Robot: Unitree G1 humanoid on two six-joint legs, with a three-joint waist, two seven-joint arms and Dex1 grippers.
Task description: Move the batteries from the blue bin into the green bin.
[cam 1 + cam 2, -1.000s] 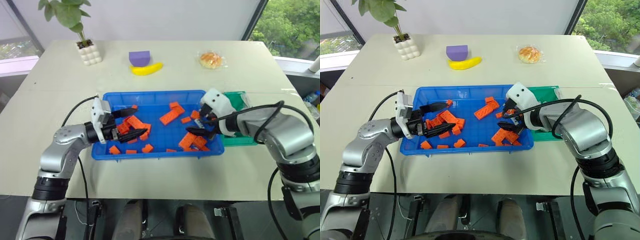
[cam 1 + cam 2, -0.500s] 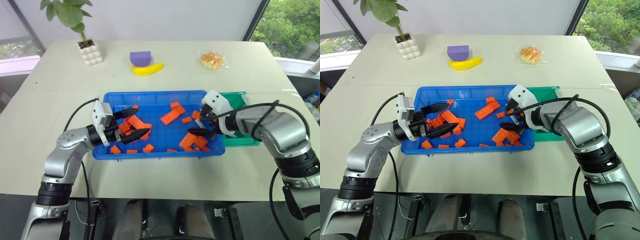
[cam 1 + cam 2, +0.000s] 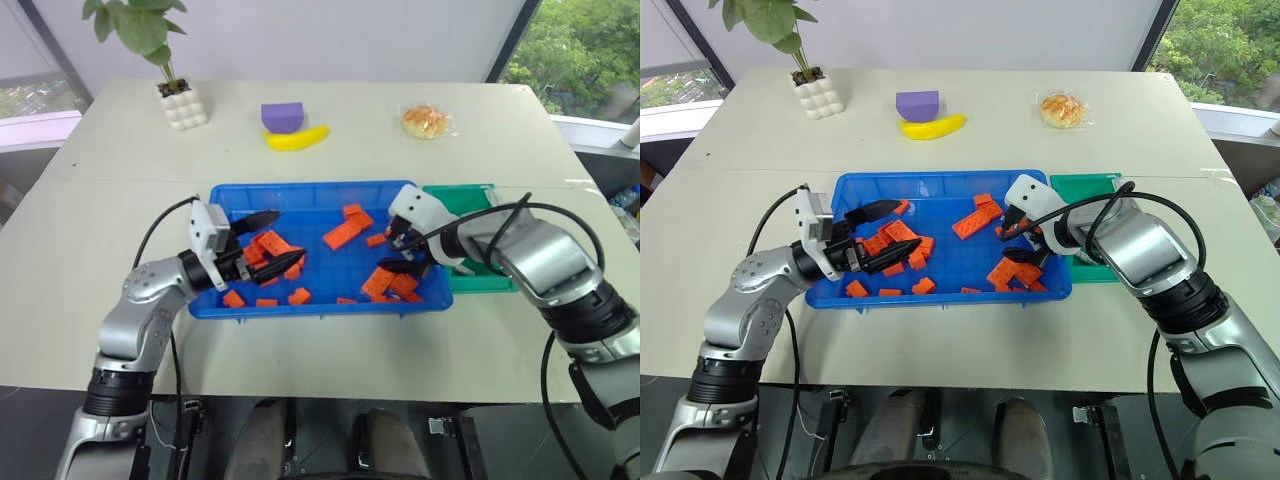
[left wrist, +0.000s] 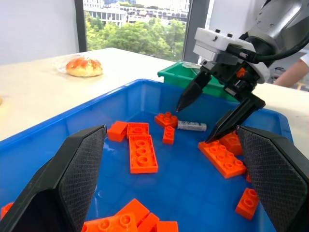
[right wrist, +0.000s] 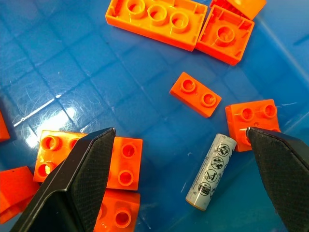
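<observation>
Right gripper (image 5: 193, 159) lowered over the battery (image 5: 211, 171)
Jaws spread wide, nothing gripped; battery still in the blue bin (image 3: 300, 192), pickup judged next.

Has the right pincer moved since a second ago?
Yes, slightly. The right pincer, jaws open, has edged leftward, away from the green bin and further over the blue bin, above a battery.
</observation>
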